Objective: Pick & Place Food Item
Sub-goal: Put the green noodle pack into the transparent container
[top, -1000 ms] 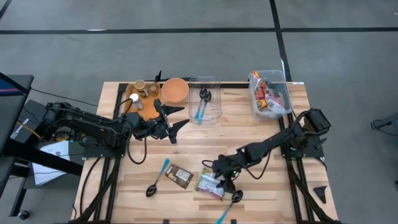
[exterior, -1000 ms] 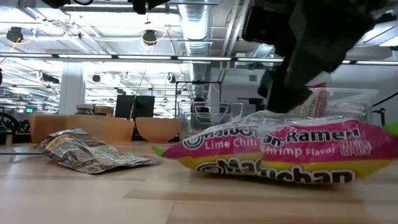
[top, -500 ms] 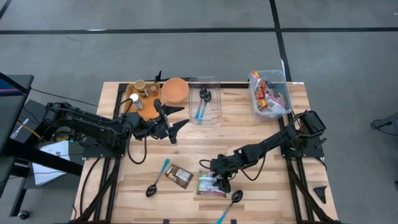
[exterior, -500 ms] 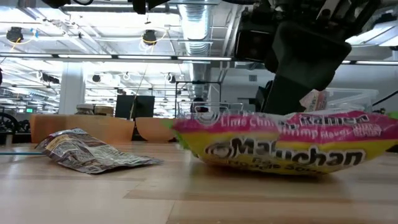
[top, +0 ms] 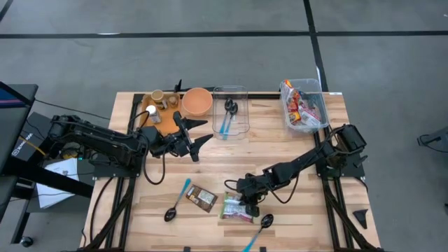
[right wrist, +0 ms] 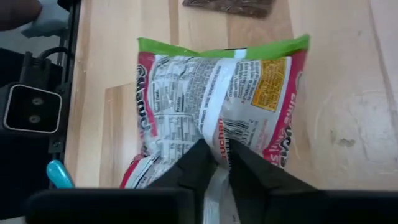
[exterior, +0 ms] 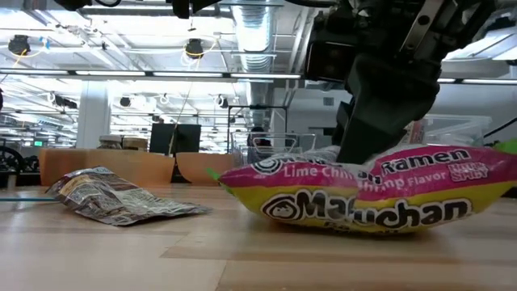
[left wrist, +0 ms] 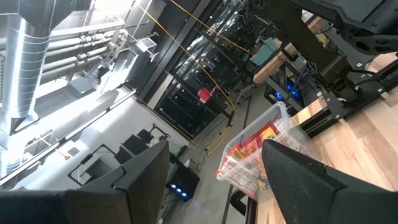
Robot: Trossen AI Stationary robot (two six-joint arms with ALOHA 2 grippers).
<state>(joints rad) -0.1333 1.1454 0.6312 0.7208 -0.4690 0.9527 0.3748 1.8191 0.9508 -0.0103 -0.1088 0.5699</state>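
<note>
right gripper (top: 241, 204) sits at the front of the table, fingers (right wrist: 200, 163) pinched on the back seam of the ramen pack (top: 236, 209), which lies on the wood just right of the brown packet (top: 201, 198)

key relation: in the high view the pack lies directly under the fingertips, at about 7 o'clock from the right wrist; its long axis runs 3-to-9 across the table, and the fingers bite the seam mid-length, across that axis. In the low view the pack (exterior: 367, 198) rests on the table or just skims it, cannot tell which, with the gripper (exterior: 388, 121) coming down from 12 o'clock onto its top

likely drop spot, the bin (top: 303, 105) with other packets, is at about 1 o'clock from the pack, far right corner, on the right arm's own side, so this arm is the nearer one for the carry

left gripper (top: 198, 143) hangs mid-table near the clear tray (top: 231, 120), about 11 o'clock from the pack, well apart; its fingers (left wrist: 146, 168) are spread and grasp nothing

spoon (top: 263, 223) lies just at 4 o'clock of the pack, could get brushed on lift
</note>
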